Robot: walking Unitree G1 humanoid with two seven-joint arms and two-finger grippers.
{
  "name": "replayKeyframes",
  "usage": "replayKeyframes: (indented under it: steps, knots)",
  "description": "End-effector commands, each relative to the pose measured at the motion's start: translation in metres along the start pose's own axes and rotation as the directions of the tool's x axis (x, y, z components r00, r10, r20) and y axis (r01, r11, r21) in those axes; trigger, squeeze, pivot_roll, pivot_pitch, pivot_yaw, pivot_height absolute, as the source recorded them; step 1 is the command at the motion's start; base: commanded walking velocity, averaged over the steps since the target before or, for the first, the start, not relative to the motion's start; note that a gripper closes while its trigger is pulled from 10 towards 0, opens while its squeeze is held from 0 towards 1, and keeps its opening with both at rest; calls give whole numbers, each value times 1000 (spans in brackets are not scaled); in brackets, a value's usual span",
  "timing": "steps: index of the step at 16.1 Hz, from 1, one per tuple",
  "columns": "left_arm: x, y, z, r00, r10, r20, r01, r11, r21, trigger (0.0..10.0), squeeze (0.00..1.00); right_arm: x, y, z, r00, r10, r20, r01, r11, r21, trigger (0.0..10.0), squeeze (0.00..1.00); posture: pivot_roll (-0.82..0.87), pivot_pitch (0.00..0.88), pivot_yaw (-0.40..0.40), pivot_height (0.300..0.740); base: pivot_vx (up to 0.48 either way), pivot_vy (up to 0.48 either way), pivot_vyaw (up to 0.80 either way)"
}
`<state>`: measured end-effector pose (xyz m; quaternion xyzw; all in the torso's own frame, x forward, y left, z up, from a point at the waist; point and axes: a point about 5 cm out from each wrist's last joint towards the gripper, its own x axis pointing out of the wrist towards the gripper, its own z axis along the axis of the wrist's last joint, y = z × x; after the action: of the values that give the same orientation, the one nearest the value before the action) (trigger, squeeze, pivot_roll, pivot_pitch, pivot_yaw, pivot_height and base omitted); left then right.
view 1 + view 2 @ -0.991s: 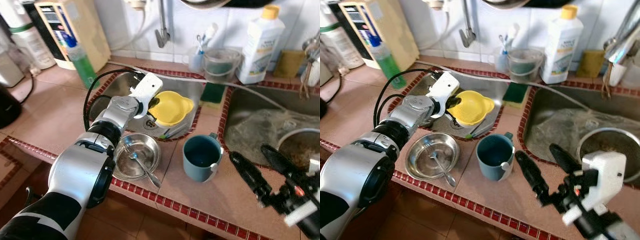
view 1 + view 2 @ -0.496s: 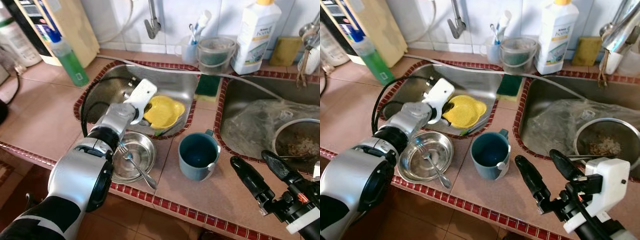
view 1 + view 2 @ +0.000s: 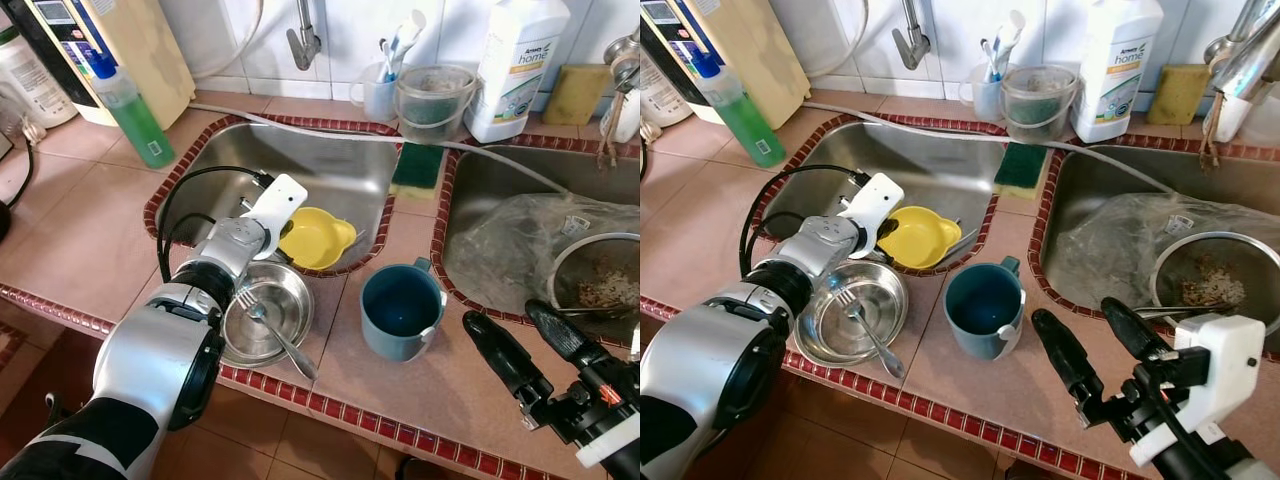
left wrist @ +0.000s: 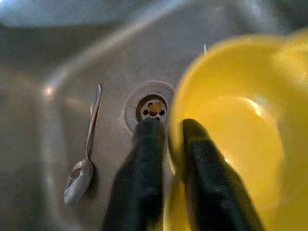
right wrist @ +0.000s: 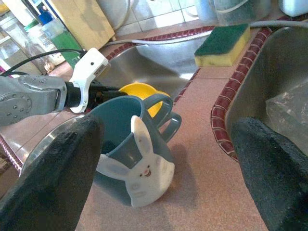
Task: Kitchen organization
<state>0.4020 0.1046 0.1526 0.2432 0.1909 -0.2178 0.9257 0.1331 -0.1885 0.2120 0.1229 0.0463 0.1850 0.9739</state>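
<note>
The left claw (image 4: 166, 139) stayed pinched on the rim of the yellow bowl (image 3: 312, 238), which had dropped lower in the left sink (image 3: 330, 165), nearer the drain (image 4: 153, 107). The right claw (image 3: 1105, 345) hovered wide open, empty, beside the blue mug (image 3: 983, 308).

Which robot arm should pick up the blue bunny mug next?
Probably the right. The right gripper is open and hovers over the counter just beside the blue mug with the white bunny. The left gripper is busy in the steel sink, its fingers shut on the yellow plastic bowl's rim.
</note>
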Motion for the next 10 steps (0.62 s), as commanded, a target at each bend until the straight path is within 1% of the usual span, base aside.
replayKeyframes:
  steps: [1,6,8,10]
  knots:
    - [-3,8,-6,1000,16,-21,-17,1000,-24,10000,1000,-1,6,1,1000,24,-2,-24,1000,-1,10000,0,-435,155,167,740,0,0,0]
    - [-3,9,-4,1000,20,-17,-20,1000,-18,10000,1000,2,7,1,999,33,-4,-33,999,-1,10000,0,-430,137,166,740,0,0,0]
    - [-3,11,0,1000,26,-5,-26,999,-21,10000,1000,4,7,2,999,39,-1,-39,999,-2,10000,0,-426,127,166,740,0,0,0]
    - [-4,14,7,999,35,27,-34,999,-34,10000,1000,7,5,2,999,43,4,-43,999,-4,10000,0,-417,124,165,740,0,0,0]
